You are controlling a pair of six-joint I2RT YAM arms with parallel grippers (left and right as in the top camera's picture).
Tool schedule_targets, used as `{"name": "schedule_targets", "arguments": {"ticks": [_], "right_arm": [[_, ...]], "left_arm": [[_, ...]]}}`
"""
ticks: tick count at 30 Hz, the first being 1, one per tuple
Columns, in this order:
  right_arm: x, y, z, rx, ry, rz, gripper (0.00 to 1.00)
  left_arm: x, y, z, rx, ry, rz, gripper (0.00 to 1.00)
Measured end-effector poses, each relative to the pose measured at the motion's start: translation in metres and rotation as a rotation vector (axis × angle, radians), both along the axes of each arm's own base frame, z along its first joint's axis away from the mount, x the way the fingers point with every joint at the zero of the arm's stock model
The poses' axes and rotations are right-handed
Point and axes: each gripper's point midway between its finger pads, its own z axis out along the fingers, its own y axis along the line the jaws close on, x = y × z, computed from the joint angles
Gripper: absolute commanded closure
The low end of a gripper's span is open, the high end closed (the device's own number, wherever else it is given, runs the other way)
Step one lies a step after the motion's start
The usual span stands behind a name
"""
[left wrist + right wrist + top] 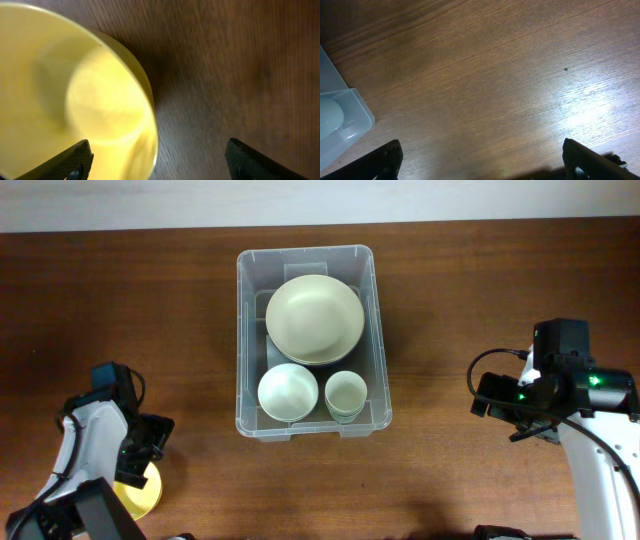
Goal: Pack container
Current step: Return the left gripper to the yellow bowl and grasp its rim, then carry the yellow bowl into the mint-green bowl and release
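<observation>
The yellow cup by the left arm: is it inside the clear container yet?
No, the yellow cup stands on the table, well apart from the container.

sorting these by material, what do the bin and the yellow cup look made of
Container: clear, glossy plastic; the brown table shows through its walls. Yellow cup: smooth with a soft sheen, probably plastic, possibly glazed ceramic.
</observation>
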Motion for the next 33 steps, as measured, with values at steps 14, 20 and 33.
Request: {"name": "schedule_targets", "arguments": {"ticks": [14, 20, 33], "right_arm": [[-0.001, 0.0, 0.0, 0.0, 0.006, 0.0, 0.02], [-0.001, 0.0, 0.0, 0.001, 0.006, 0.0, 0.02], [-0.001, 0.0, 0.0, 0.0, 0.003, 0.0, 0.02]], "left_arm": [[0.008, 0.001, -0.014, 0.006, -0.053, -0.055, 0.99], [0.008, 0.003, -0.014, 0.015, -0.051, -0.057, 0.99], [0.109, -0.043, 0.125, 0.045, -0.275, -0.517, 0.99]]}}
